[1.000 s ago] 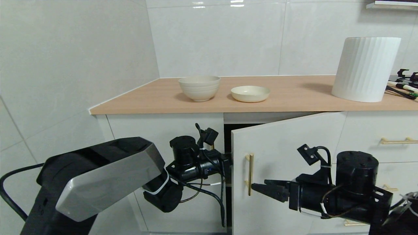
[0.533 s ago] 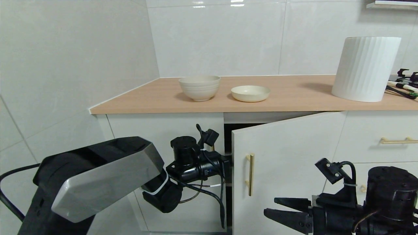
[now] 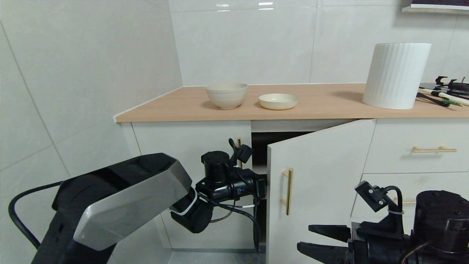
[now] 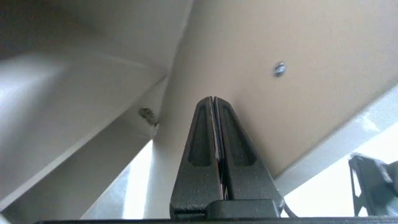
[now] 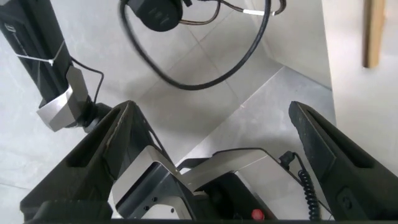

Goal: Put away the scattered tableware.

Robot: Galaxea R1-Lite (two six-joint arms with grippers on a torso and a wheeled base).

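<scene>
- Your bowl (image 3: 226, 95) and dish (image 3: 278, 101) sit apart on the counter (image 3: 329, 106); neither is stowed.
- Door (image 3: 318, 176) stands part open.
- Left gripper (image 4: 213, 102), fingers together, is behind the door's edge.
- Right gripper (image 3: 305, 237), fingers apart and empty, hangs low before the door.

On the countertop (image 3: 329, 106): one bowl (image 3: 226, 95), one shallow dish (image 3: 278, 101), one ribbed container (image 3: 396, 75); the utensils (image 3: 441, 97) at its right end cannot be counted. Cabinet front: two doors (shut door (image 3: 190, 146), open door (image 3: 318, 168)) and two drawers (upper drawer (image 3: 403, 161), lower drawer (image 3: 421, 182)). Grippers: two, the left gripper (image 4: 213, 106) and the right gripper (image 3: 305, 237).
</scene>
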